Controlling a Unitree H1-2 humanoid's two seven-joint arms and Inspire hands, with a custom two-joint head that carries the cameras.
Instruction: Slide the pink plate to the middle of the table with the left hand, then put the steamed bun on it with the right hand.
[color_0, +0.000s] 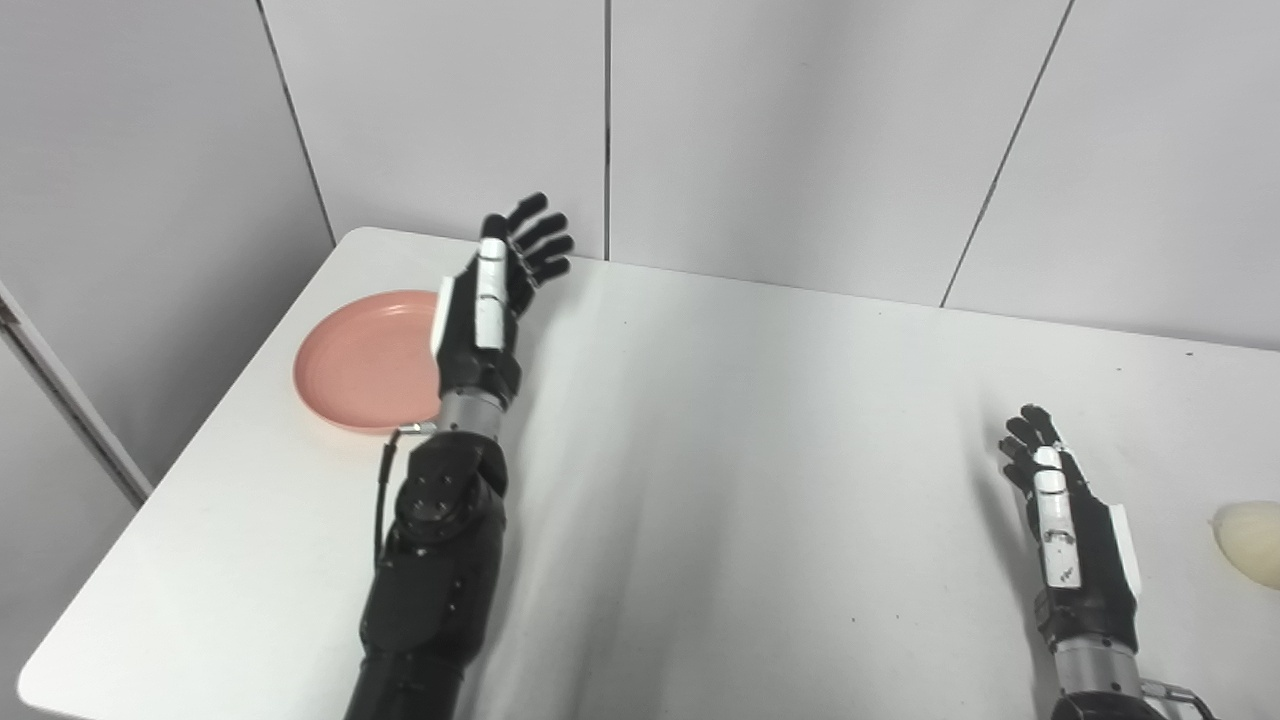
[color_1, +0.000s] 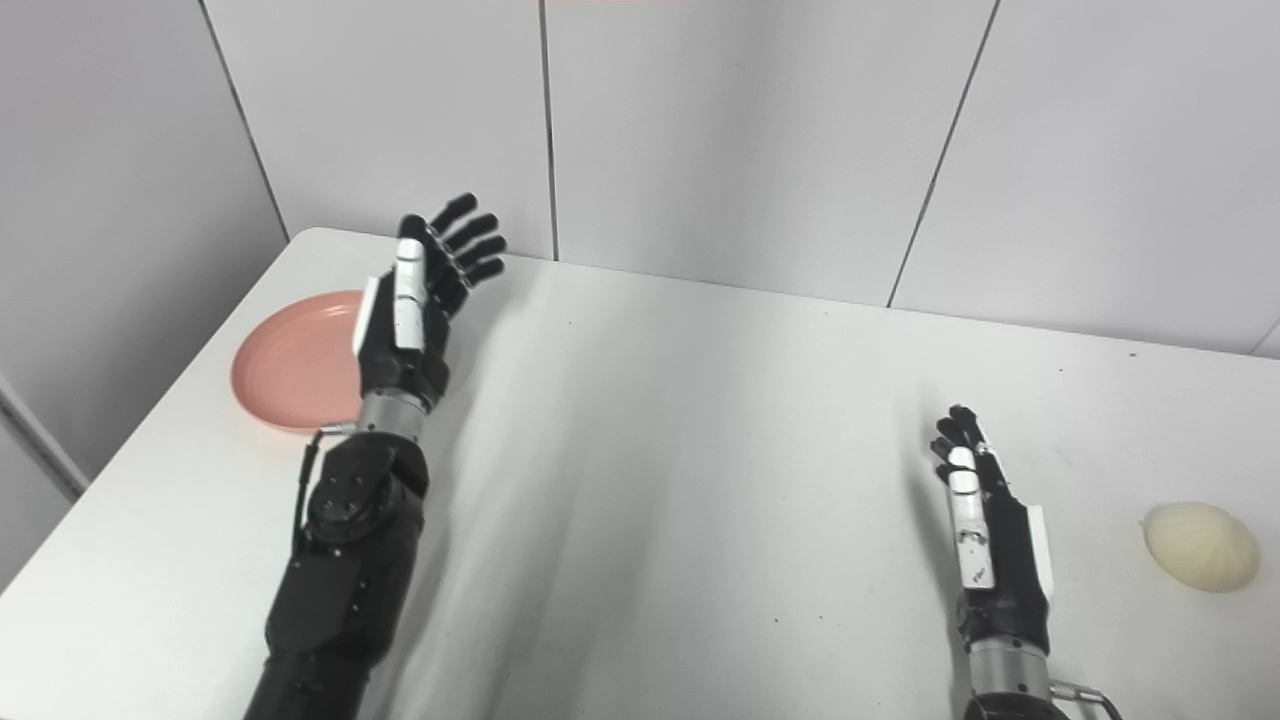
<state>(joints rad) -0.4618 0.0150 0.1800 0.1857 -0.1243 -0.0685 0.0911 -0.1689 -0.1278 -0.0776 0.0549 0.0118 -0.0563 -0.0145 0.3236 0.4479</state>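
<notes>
The pink plate (color_0: 365, 360) lies on the white table (color_0: 750, 480) near its far left corner. My left hand (color_0: 495, 300) is raised above the table just right of the plate, fingers spread, open and empty; it hides the plate's right rim. The steamed bun (color_1: 1200, 546), pale and round, sits on the table at the right edge. My right hand (color_1: 985, 520) stands open and empty to the left of the bun, apart from it, palm edge up.
Grey wall panels (color_0: 800, 130) stand right behind the table's far edge. The table's left edge (color_0: 200, 440) runs close beside the plate. A wide stretch of bare tabletop lies between the two hands.
</notes>
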